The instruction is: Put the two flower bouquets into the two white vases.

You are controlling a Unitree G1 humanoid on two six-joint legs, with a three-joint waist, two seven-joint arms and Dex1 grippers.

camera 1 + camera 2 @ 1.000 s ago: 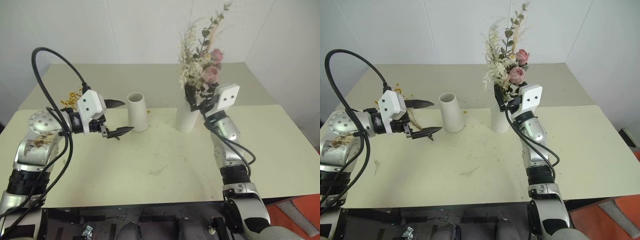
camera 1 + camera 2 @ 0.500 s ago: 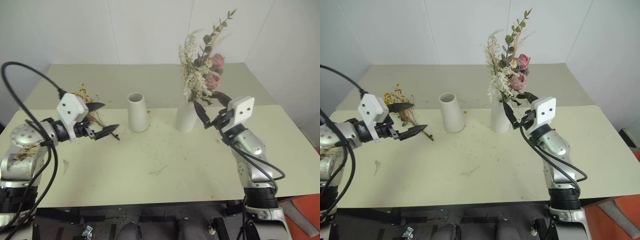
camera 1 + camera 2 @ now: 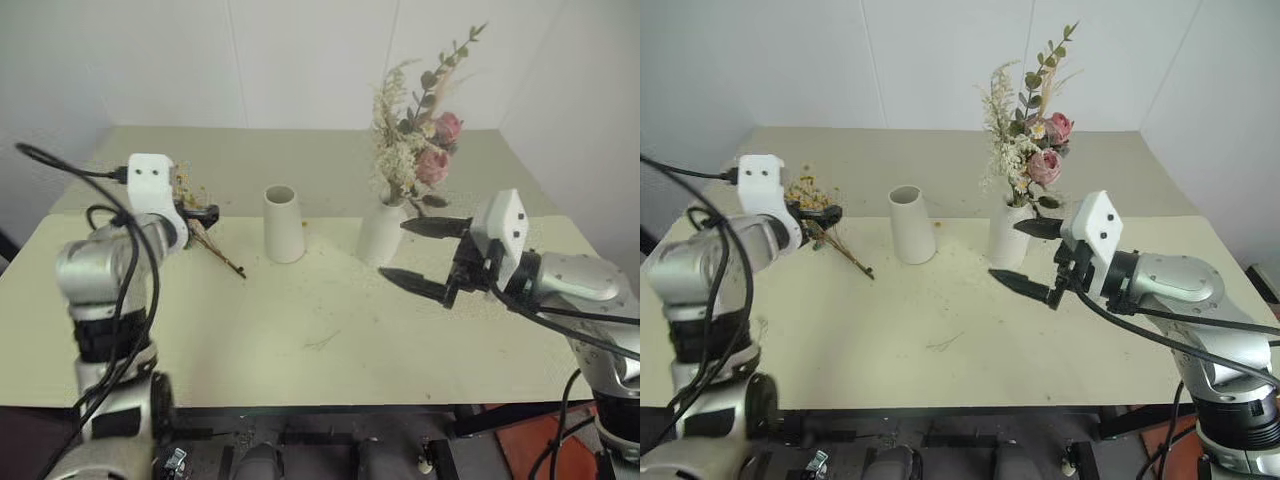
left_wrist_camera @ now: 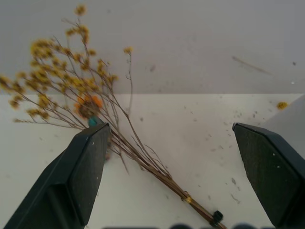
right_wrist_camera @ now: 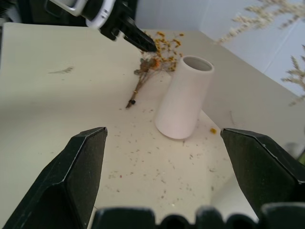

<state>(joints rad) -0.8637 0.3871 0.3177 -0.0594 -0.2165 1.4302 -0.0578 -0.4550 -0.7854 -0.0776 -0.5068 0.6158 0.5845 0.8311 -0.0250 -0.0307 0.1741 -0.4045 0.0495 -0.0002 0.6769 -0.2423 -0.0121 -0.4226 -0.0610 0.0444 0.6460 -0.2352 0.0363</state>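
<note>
Yellow bunch on the table, under the left gripper.
Its jaws stand wide apart, stems between them, untouched; the right gripper is spread too, empty.

Arms: silver-grey metallic shells, black joint segments, rounded shoulder housings. White boxy wrist modules. Black cables loop from each wrist back along the arm. Left gripper and right gripper: two tapered matte-black fingers each
</note>
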